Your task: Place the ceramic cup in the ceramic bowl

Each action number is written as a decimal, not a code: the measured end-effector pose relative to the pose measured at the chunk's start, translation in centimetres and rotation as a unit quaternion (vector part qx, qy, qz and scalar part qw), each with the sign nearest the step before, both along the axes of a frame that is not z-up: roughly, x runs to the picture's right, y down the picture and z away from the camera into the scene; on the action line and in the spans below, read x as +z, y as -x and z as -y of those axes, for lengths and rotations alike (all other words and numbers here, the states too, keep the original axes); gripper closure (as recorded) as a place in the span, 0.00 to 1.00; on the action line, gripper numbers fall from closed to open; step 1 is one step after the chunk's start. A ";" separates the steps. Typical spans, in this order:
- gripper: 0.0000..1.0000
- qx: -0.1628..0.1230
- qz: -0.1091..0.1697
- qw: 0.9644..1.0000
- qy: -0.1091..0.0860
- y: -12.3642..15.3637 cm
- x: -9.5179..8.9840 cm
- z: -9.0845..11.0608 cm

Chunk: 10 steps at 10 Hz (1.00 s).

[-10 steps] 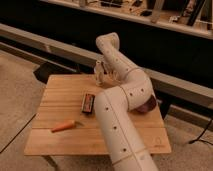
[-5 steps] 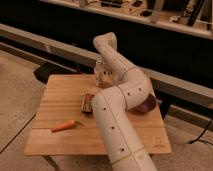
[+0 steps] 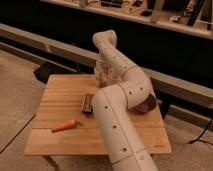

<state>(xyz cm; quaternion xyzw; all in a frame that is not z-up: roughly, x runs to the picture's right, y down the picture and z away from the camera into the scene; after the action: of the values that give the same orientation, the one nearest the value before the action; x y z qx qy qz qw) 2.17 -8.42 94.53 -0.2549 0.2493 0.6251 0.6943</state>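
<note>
A light wooden slatted bench (image 3: pixel 57 102) stands on a grey floor in front of a long dark counter. The robot's white jointed arm (image 3: pixel 117 125) rises from the near edge, bends at an elbow over the right half of the bench, climbs past the far edge and then folds back down.

The gripper (image 3: pixel 101 75) hangs at the end of this arm, low over the far edge near its middle. It sits among a small cluster of pale shapes there. It is closed, but whether it has hold of anything cannot be told.

The small pale whitish ceramic cup cannot be separated with certainty from that pale cluster at the far edge. It is not in the bowl.

The small glossy dark purple ceramic bowl (image 3: pixel 148 104) rests near the right edge, well apart from the gripper. Its left part is hidden behind the arm's elbow.

A flat black rectangular box (image 3: pixel 88 102) lies near the middle of the bench, just beside the arm on its left. An orange carrot (image 3: pixel 64 125) lies toward the near left corner, apart from the box.
</note>
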 end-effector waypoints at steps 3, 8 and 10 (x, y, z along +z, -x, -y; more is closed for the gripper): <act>1.00 -0.011 -0.003 1.000 0.008 -1.2 -0.7 -0.5; 1.00 -0.043 -0.004 0.999 0.030 -2.0 -3.0 -2.2; 1.00 -0.057 0.001 0.998 0.036 -1.9 -4.6 -3.0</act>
<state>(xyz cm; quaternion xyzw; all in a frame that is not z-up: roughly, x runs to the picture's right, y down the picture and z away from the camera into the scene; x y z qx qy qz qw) 4.04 -5.45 89.89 -0.2657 0.2847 0.5751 0.7194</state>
